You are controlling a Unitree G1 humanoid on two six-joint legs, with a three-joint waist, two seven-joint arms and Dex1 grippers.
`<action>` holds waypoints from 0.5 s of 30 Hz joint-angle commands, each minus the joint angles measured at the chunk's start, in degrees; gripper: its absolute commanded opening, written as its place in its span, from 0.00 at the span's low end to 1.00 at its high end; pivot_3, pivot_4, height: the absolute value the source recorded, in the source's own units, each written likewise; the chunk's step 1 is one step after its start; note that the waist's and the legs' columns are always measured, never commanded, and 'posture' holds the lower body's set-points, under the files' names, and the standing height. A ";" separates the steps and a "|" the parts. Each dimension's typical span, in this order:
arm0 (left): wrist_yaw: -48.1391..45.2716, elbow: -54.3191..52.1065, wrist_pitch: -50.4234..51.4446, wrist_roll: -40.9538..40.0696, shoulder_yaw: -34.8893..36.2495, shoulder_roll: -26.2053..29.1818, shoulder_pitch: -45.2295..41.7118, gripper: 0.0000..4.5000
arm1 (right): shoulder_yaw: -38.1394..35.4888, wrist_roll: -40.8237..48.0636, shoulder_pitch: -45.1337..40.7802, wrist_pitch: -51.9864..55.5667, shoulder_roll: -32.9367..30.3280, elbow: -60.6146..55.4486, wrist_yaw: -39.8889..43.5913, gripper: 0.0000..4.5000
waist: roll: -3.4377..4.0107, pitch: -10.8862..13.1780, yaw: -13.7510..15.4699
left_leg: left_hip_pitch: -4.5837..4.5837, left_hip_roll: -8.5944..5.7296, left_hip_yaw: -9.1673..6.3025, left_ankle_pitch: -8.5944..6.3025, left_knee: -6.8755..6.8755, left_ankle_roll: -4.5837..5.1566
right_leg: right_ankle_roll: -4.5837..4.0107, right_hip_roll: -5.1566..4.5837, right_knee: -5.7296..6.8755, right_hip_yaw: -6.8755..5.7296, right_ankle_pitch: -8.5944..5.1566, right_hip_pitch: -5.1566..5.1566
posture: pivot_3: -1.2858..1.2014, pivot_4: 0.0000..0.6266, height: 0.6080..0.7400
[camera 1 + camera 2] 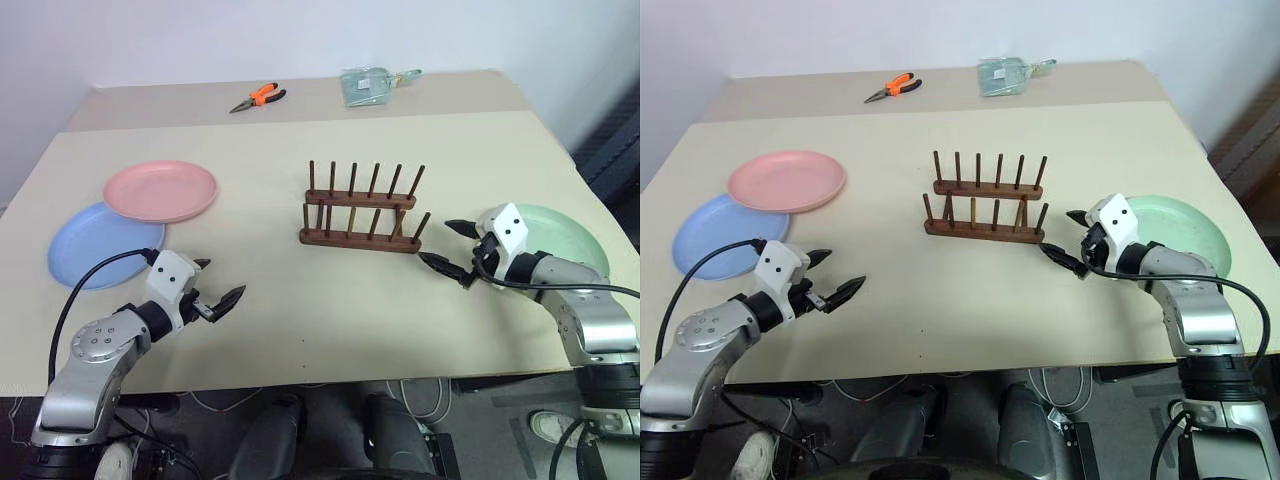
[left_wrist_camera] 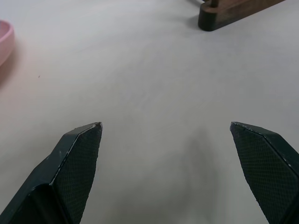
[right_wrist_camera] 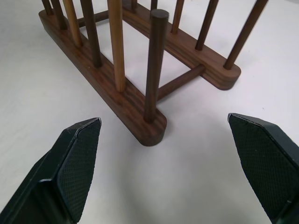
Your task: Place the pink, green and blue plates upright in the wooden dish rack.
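Observation:
The pink plate (image 1: 160,190) lies flat at the table's left, partly overlapping the blue plate (image 1: 85,250) beneath it. At the right edge the green plate (image 1: 560,235) lies flat, with my right arm over its near side. The wooden dish rack (image 1: 360,210) stands empty in the middle. My left gripper (image 1: 222,280) hovers open over bare table, near the front and to the right of the blue plate. My right gripper (image 1: 440,242) is open just right of the rack's end (image 3: 140,107), with nothing between its fingers.
Orange-handled pliers (image 1: 258,97) and a pale green packet (image 1: 368,86) lie at the far side of the beige table (image 1: 300,320). The table's front edge runs well on the near side of both grippers.

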 commanded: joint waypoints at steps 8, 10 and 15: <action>-1.93 3.55 -2.85 0.86 -3.07 -0.41 -4.41 1.00 | 1.08 -1.80 -1.06 -1.85 0.52 -0.70 -0.96 0.99 | 0.00 0.00 0.01 | 0.01 0.00 0.00 0.00 0.01 0.00 | -0.11 0.02 0.01 -0.01 0.08 0.00 | 0.52 0.24 0.99; -3.43 6.50 -3.02 0.77 -4.50 -0.51 -7.49 1.00 | 1.10 -1.43 -0.51 -0.94 0.56 -1.45 -0.92 0.99 | 0.00 0.00 0.07 | 0.03 0.01 0.00 0.01 0.02 0.00 | -0.09 0.02 0.01 -0.01 0.07 0.03 | 0.52 0.24 0.99; -10.12 21.52 -8.05 4.12 -11.70 -1.38 -21.18 1.00 | -0.13 -1.16 2.12 0.13 1.01 -5.01 -3.39 0.99 | -0.02 0.01 0.32 | 0.03 -0.03 -0.01 0.01 0.06 -0.01 | -0.07 0.03 0.00 -0.04 0.20 0.08 | 0.52 0.24 0.99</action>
